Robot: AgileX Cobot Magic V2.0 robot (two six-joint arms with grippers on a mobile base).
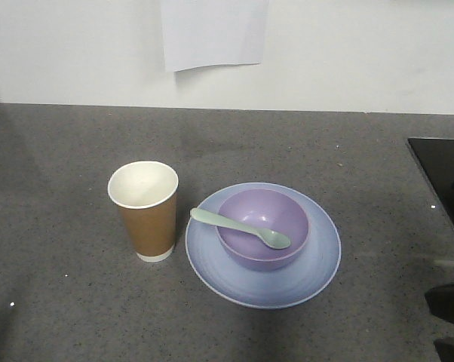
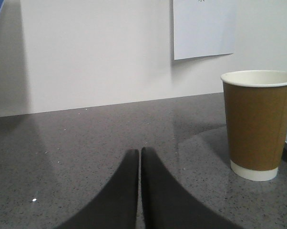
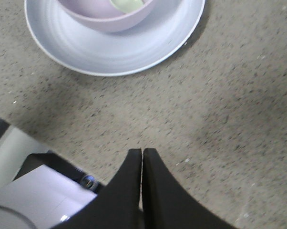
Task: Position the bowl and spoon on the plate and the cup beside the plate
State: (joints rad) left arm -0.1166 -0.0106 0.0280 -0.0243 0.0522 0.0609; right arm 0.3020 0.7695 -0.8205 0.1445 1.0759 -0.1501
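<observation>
Above countertop (image 3: 220,119), right hand (image 3: 142,151) seemingly pressed together.

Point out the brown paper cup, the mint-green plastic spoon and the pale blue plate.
Brown paper cup (image 1: 148,220), front-facing view, on its brown side wall.
Mint-green plastic spoon (image 1: 238,225), front-facing view, mid-handle over the bowl.
Pale blue round plate (image 1: 317,264), front-facing view, bare right rim.

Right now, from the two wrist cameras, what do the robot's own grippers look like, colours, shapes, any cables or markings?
Only the fingertips show. The left gripper has two matte black fingers that are broad at the base and curve in to narrow rounded tips. The right gripper looks the same: smooth black tapering fingers. No cables, labels or markings show on either, and the arms are out of view.
</observation>
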